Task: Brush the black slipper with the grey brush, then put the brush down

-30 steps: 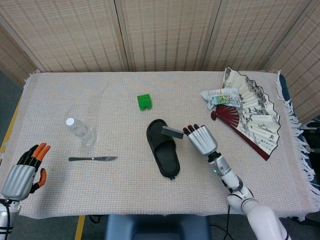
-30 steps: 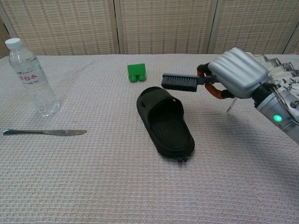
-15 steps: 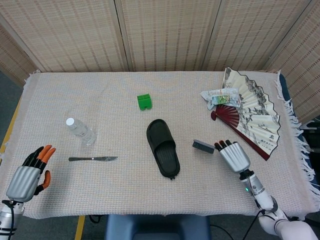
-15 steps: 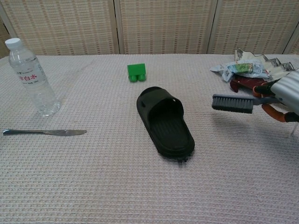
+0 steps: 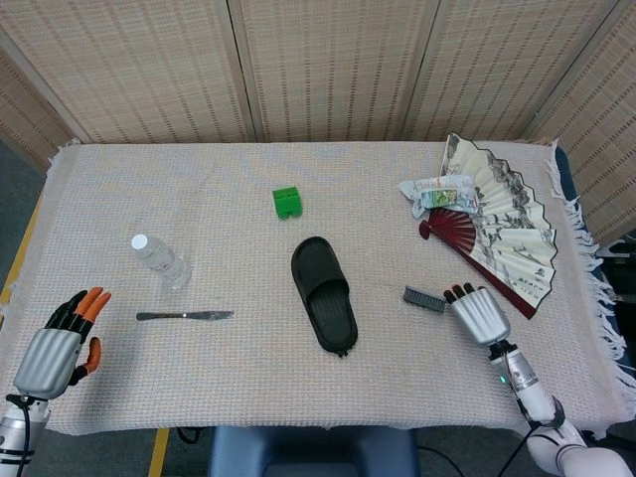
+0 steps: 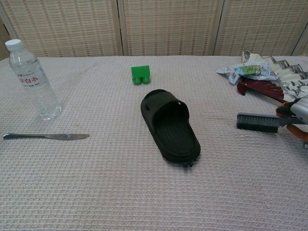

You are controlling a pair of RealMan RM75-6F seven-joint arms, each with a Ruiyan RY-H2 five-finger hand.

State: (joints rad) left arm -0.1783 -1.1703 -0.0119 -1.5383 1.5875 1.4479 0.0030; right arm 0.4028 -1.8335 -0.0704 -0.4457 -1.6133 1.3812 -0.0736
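The black slipper (image 5: 324, 293) (image 6: 171, 126) lies sole down in the middle of the table, toe end away from me. My right hand (image 5: 479, 316) (image 6: 298, 113) is well to its right and holds the grey brush (image 5: 424, 299) (image 6: 257, 122) by the handle. The brush points left with its bristles down, low at the cloth; I cannot tell whether it touches. A wide gap of cloth separates brush and slipper. My left hand (image 5: 55, 348) hangs at the table's front left corner, fingers apart and holding nothing; only the head view shows it.
A water bottle (image 5: 159, 258) (image 6: 32, 72) stands at the left with a table knife (image 5: 185, 315) (image 6: 45, 136) in front of it. A green block (image 5: 286, 202) (image 6: 140, 74) sits behind the slipper. An open paper fan (image 5: 507, 224) (image 6: 274, 79) and a crumpled wrapper (image 5: 437, 191) (image 6: 240, 71) lie back right.
My right hand has carried the brush from above the slipper rightward and down to the cloth near the fan. The left hand barely shifted.
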